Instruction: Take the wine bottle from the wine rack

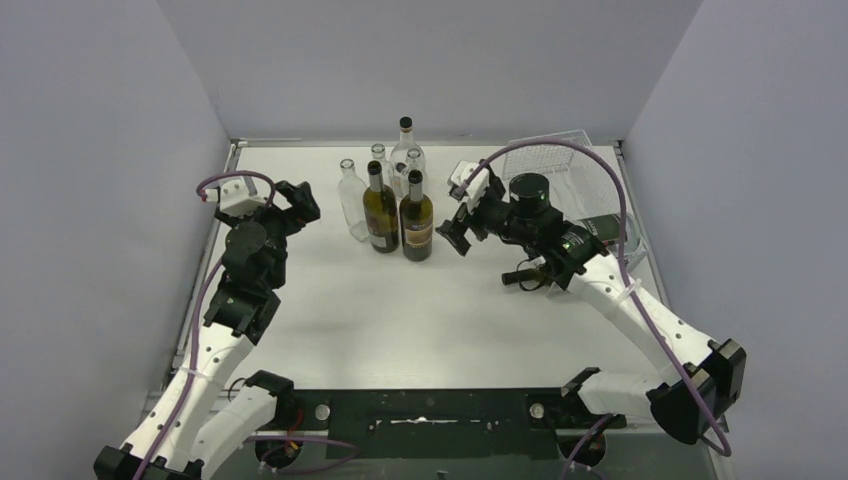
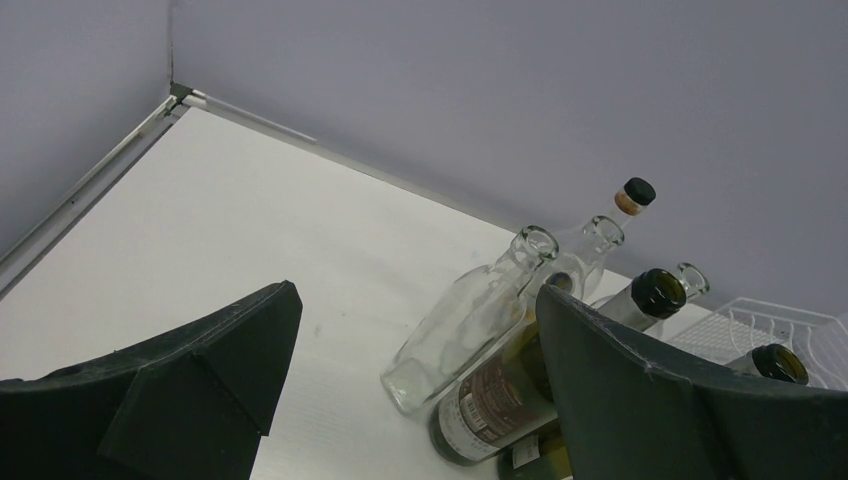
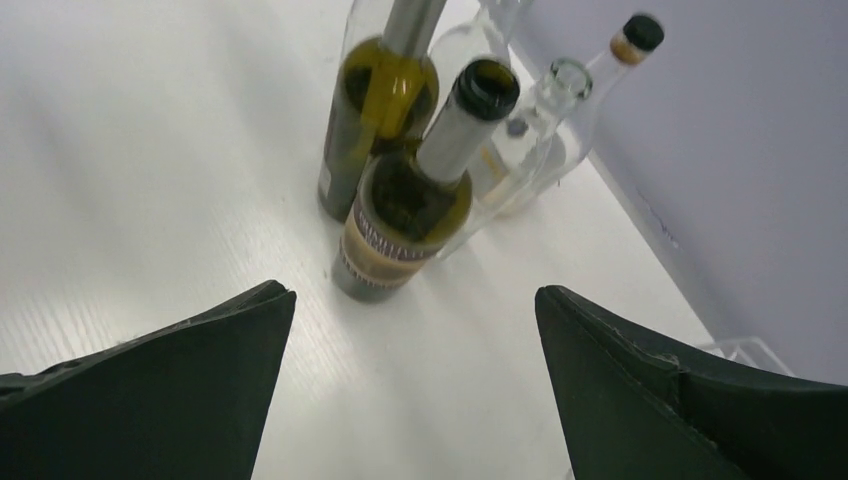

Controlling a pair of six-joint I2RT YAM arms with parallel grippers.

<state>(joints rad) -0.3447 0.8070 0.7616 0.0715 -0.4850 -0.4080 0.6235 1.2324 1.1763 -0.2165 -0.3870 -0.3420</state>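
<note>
Nearest us, the black base bar (image 1: 430, 410) carried both arms at the near edge of the white table (image 1: 330, 300). The left gripper (image 1: 298, 200) hung over the table's left side with its fingers spread wide and nothing between them. The right gripper (image 1: 458, 215) was likewise spread and empty, facing a cluster of upright bottles at the back middle. That cluster held two dark green labelled bottles (image 1: 381, 215) in front, with several clear glass bottles (image 1: 352, 205) beside and behind them, one of them a tall clear bottle with a black cap (image 1: 406, 140) at the rear. The white wire-grid wine rack (image 1: 550, 160) sat in the far right corner. On it, the dark glass wine bottle (image 1: 605, 228) lay on its side, apart from both grippers. The right arm covered much of the bottle, so we could not make out its neck or label clearly.
</note>
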